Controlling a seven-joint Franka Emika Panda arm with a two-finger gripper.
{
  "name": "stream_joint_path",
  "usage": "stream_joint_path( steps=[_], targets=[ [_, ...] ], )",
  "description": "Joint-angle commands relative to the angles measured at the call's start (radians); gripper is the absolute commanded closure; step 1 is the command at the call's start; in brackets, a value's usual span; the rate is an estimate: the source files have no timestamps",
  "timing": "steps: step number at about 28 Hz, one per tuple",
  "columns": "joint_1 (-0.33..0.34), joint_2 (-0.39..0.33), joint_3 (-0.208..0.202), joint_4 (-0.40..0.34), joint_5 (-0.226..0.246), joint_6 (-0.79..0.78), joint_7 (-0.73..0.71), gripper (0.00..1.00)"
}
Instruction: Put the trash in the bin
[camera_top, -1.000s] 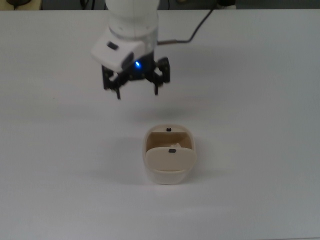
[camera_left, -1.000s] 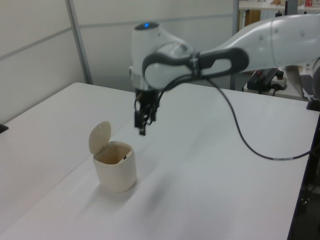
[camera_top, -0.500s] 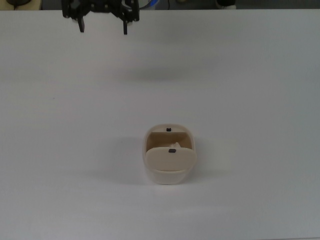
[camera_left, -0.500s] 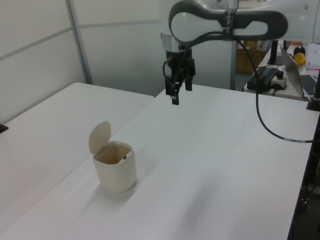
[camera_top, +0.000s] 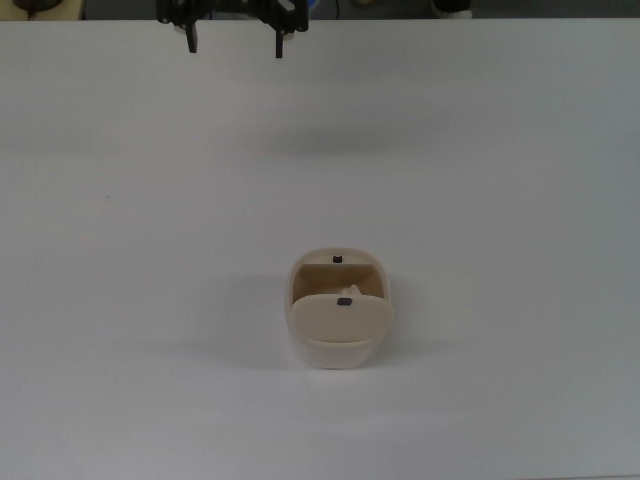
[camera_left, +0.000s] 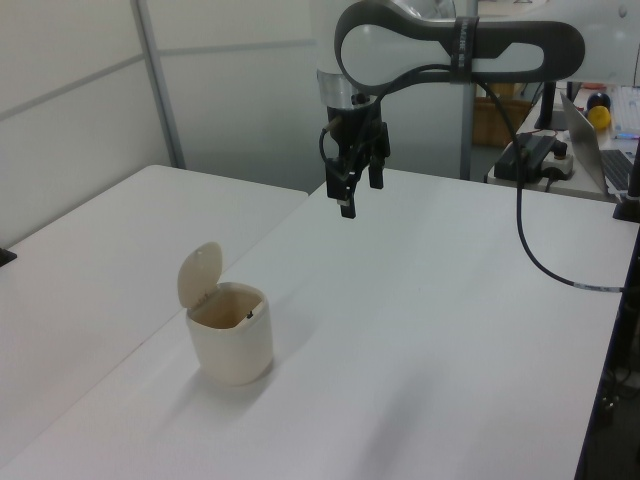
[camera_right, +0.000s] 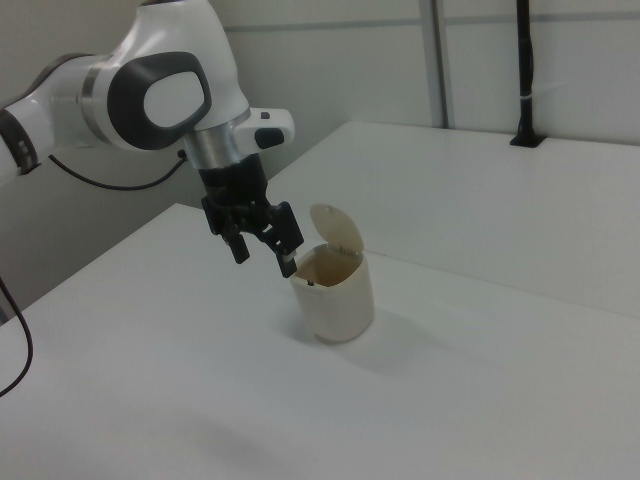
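The trash shows only as a small pale scrap inside the bin, just under the raised lid in the top view. The bin stands upright on the white counter, nearer the bottom edge in the top view, its swing lid tipped up and open. The hand hangs in the air well apart from the bin, over the counter's far edge in the top view; its two dark fingers are spread apart and grasp nothing. A black cable trails from the arm.
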Motion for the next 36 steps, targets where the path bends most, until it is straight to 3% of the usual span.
stream_joint_path(
  steps=[1,12,36],
  targets=[
    [0.038,-0.029,-0.014,-0.014,0.013,-0.014,0.017,0.00],
    [0.032,-0.068,-0.017,-0.028,0.013,-0.023,0.006,0.00],
    [0.016,-0.060,-0.027,-0.025,0.012,-0.023,0.006,0.00]
  ],
)
